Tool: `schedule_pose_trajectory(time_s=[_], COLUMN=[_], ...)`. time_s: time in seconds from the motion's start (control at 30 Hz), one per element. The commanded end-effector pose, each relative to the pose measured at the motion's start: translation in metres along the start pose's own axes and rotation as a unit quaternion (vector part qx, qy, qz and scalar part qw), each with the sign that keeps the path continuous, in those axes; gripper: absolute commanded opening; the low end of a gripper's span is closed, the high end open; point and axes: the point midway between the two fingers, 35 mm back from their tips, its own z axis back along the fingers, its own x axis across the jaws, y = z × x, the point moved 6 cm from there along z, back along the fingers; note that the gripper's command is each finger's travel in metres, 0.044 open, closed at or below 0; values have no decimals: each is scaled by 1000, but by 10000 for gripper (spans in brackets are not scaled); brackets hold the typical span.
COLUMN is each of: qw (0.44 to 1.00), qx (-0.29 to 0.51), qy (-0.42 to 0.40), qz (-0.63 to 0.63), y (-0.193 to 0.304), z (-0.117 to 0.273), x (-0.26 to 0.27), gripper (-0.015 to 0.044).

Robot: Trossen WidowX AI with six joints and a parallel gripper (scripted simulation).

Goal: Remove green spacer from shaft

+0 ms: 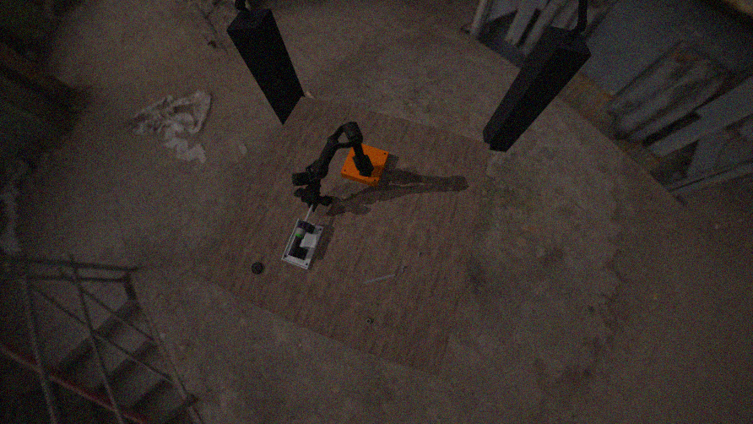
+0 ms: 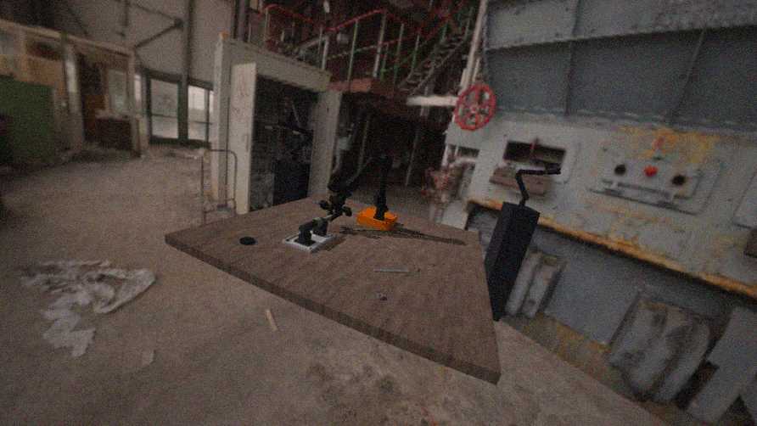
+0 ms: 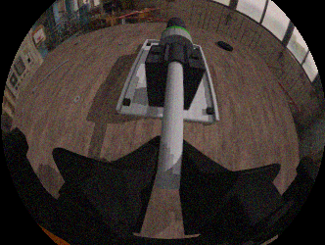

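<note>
On the desk point(image 1: 421, 236) point(image 2: 339, 286) I see one orange base block point(image 1: 380, 158) point(image 2: 367, 221), one white tray point(image 1: 289, 258) point(image 2: 310, 249) point(image 3: 128, 109), one dark disc point(image 1: 257, 268) point(image 2: 247, 241) point(image 3: 224, 46), one thin rod point(image 1: 379, 279) point(image 2: 391, 271) and one green ring point(image 1: 298, 235) point(image 3: 177, 28).

The pale shaft point(image 1: 309, 214) point(image 2: 329, 216) point(image 3: 172, 113) is held level through the black housing point(image 1: 298, 248) point(image 2: 305, 234); the green spacer point(image 1: 298, 235) point(image 2: 318, 220) point(image 3: 176, 30) sits beyond the housing, in line with the shaft.

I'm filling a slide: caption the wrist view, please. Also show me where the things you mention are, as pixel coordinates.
The gripper point(image 3: 167, 141) grips the pale shaft point(image 3: 173, 108), which runs toward the black block point(image 3: 158, 85) and the green spacer point(image 3: 177, 30) beyond.
</note>
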Motion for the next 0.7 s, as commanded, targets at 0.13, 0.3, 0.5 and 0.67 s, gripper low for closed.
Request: schedule_pose_trajectory(time_s=[0.13,0.3,0.5,0.67], qw=[1000,1000,1000,1000], qx=[0,0,0,0], qy=[1,1,1,1], qz=[2,2,2,2], y=[1,1,2,2], z=[1,2,2,3], x=[0,0,0,0], gripper=[0,0,0,0])
